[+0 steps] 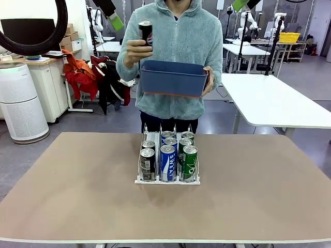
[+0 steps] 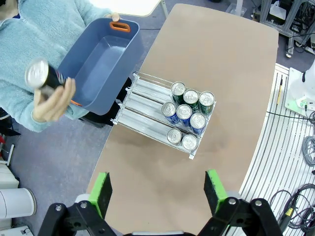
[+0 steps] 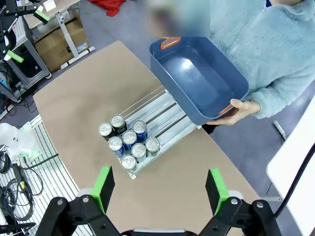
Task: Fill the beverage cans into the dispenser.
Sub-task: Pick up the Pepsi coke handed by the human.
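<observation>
My left gripper (image 2: 158, 191) and right gripper (image 3: 159, 187) hang high over the rack (image 2: 143, 100), jaws wide, empty. The person's raised hand (image 1: 137, 51) grips a can (image 1: 145, 29).

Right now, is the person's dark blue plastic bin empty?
Empty: the dark blue plastic bin shows a bare floor in both wrist views.

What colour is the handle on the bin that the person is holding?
Orange. The handle stands out against the dark blue bin. The left wrist view shows it best.

Left claw (image 2: 158, 189) spread wide above table (image 2: 221, 59); eight cans (image 2: 183, 112) in dispenser (image 2: 142, 105); hand (image 2: 51, 101) holds black can (image 2: 42, 76).
</observation>
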`<action>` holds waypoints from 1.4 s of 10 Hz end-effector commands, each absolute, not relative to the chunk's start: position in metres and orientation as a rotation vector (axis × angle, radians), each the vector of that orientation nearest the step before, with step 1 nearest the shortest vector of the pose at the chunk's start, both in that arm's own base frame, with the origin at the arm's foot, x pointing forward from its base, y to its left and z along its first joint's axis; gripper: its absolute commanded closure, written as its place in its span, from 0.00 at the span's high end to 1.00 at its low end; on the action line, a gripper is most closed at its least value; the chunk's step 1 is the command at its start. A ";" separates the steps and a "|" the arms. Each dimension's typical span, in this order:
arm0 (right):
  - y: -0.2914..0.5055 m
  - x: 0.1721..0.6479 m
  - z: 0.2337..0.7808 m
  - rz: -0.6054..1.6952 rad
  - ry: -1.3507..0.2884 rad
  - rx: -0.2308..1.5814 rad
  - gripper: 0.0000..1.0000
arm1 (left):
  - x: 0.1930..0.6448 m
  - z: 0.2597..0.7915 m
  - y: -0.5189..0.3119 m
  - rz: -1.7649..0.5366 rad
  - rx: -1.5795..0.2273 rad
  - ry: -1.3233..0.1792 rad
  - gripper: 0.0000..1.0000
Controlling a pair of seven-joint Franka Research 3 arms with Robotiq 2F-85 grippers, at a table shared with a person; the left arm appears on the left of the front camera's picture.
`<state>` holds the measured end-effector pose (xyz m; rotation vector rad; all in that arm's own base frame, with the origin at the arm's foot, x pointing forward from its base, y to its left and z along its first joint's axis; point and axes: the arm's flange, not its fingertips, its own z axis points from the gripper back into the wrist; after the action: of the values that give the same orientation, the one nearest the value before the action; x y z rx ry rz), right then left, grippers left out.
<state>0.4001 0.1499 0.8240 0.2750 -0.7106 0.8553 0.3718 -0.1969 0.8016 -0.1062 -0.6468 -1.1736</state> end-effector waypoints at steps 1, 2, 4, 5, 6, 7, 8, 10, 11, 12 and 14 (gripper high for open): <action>0.149 0.399 0.822 0.866 -0.717 0.292 0.99 | 0.371 0.800 -0.194 -1.178 -0.098 -0.636 1.00; 0.149 0.399 0.822 0.866 -0.717 0.292 0.99 | 0.371 0.800 -0.194 -1.178 -0.098 -0.636 1.00; 0.149 0.399 0.822 0.866 -0.717 0.292 0.99 | 0.371 0.800 -0.194 -1.178 -0.098 -0.636 1.00; 0.149 0.399 0.822 0.866 -0.717 0.292 0.99 | 0.371 0.800 -0.194 -1.178 -0.098 -0.636 1.00; 0.149 0.399 0.822 0.866 -0.717 0.292 0.99 | 0.371 0.800 -0.194 -1.178 -0.098 -0.636 1.00; 0.149 0.399 0.822 0.866 -0.717 0.292 0.99 | 0.371 0.800 -0.194 -1.178 -0.098 -0.636 1.00; 0.149 0.399 0.822 0.866 -0.717 0.292 0.99 | 0.371 0.800 -0.194 -1.178 -0.098 -0.636 1.00; 0.149 0.399 0.822 0.866 -0.717 0.292 0.99 | 0.371 0.800 -0.194 -1.178 -0.098 -0.636 1.00; 0.149 0.399 0.822 0.866 -0.717 0.292 0.99 | 0.371 0.800 -0.194 -1.178 -0.098 -0.636 1.00; 0.149 0.399 0.822 0.866 -0.717 0.292 0.99 | 0.371 0.800 -0.194 -1.178 -0.098 -0.636 1.00; 0.149 0.399 0.822 0.866 -0.717 0.292 0.99 | 0.371 0.800 -0.194 -1.178 -0.098 -0.636 1.00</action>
<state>0.4002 0.1499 0.8240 0.2750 -0.7105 0.8553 0.3718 -0.1969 0.8016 -0.1062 -0.6468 -1.1736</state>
